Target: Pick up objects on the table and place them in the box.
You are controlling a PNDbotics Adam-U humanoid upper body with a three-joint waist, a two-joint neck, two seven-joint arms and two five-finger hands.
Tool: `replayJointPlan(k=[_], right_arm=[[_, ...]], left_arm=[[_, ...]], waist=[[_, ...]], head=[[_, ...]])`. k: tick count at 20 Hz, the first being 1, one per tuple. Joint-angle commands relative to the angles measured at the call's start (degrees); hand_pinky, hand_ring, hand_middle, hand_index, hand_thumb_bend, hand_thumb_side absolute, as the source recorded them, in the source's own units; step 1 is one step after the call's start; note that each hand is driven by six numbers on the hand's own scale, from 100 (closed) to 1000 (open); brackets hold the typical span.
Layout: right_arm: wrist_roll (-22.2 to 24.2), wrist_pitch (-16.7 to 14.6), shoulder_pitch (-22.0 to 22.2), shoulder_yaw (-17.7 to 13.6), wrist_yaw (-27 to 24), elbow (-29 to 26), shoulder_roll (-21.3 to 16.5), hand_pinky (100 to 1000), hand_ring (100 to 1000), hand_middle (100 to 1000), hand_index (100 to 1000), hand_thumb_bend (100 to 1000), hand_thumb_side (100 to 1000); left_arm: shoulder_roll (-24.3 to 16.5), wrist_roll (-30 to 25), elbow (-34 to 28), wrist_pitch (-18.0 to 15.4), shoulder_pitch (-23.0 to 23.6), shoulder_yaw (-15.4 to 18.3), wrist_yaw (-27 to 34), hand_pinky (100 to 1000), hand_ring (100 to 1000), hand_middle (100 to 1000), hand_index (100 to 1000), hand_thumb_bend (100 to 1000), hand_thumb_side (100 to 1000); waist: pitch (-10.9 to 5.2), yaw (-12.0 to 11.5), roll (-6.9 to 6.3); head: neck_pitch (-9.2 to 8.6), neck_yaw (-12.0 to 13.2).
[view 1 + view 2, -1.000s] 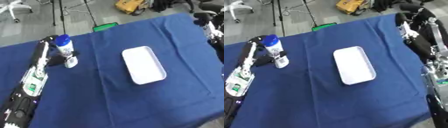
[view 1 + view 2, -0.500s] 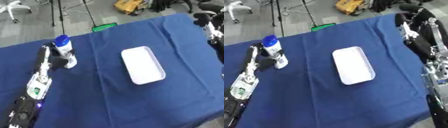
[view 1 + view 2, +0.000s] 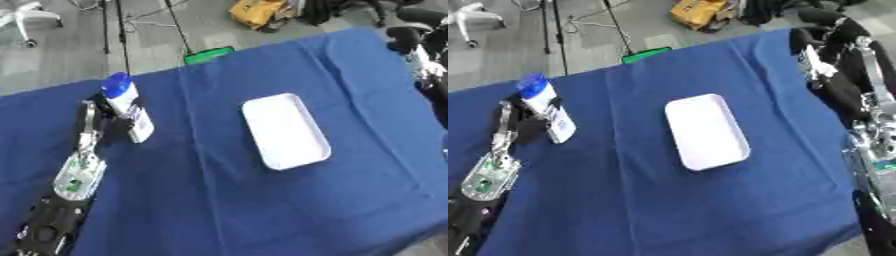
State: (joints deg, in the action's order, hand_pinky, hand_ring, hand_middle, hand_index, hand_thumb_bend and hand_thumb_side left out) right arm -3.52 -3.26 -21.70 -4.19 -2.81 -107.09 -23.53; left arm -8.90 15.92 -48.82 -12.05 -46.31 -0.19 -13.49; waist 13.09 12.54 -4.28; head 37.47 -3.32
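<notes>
Bottle (image 3: 127, 111) upright against left hand (image 3: 98, 124) fingers (image 3: 87, 116), gripped

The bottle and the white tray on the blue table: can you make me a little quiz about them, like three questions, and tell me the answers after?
1. True or false: the bottle with the blue cap is already lying in the white tray.
2. Which hand is at the bottle? A. the left hand B. the right hand C. a person's bare hand
3. Fill in the missing word: the cloth covering the table is ____.

Key
1. False. The bottle stands upright near the table's left side, apart from the tray, and nothing lies in the tray.
2. A. The left hand's fingers are curled round the bottle; the right hand is over the table's far right corner.
3. Blue.
</notes>
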Motion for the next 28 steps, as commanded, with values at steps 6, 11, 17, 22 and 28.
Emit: replayJointPlan(k=[6, 11, 17, 22, 28], right_arm=[[0.31, -0.13, -0.89, 0.03, -0.44, -0.50, -0.89, 771, 784, 816, 794, 362, 461], [0.68, -0.11, -1.30, 0.44, -0.51, -0.55, -0.70, 771, 784, 815, 795, 362, 461], [1.81, -0.03, -3.57, 1.76, -1.12, -0.83, 0.37, 771, 783, 814, 797, 360, 460], [3.21, -0.11, -6.32, 3.18, -2.48, -1.45, 1.80, 770, 782, 811, 797, 359, 459], [4.03, -0.11, -7.57, 3.88, -3.18, -2.24, 2.28, 769, 780, 810, 797, 358, 459]], left_arm=[[-0.40, -4.01, -6.81, -0.05, -3.87, -2.93, 1.30, 495, 298, 338, 466, 277, 314], [0.49, -8.17, -7.61, 0.73, -7.20, -5.08, -2.12, 500, 310, 352, 480, 289, 309], [3.30, -13.69, -4.71, 0.99, -9.93, -6.59, -9.63, 511, 326, 367, 503, 327, 326], [6.54, -16.09, -2.79, 0.03, -10.85, -6.38, -15.62, 516, 341, 379, 516, 383, 348], [8.14, -15.32, -2.51, -2.34, -10.35, -6.68, -20.40, 528, 376, 407, 532, 458, 361]], waist=[[-1.74, 1.01, 0.52], [-2.25, 2.69, 0.30], [-2.55, 7.60, -0.34], [-2.50, 12.80, -0.83], [-2.39, 15.39, -1.24]], head=[[-0.41, 0.14], [-0.39, 0.71], [-0.78, 2.07], [-1.12, 3.36], [-1.22, 3.54]])
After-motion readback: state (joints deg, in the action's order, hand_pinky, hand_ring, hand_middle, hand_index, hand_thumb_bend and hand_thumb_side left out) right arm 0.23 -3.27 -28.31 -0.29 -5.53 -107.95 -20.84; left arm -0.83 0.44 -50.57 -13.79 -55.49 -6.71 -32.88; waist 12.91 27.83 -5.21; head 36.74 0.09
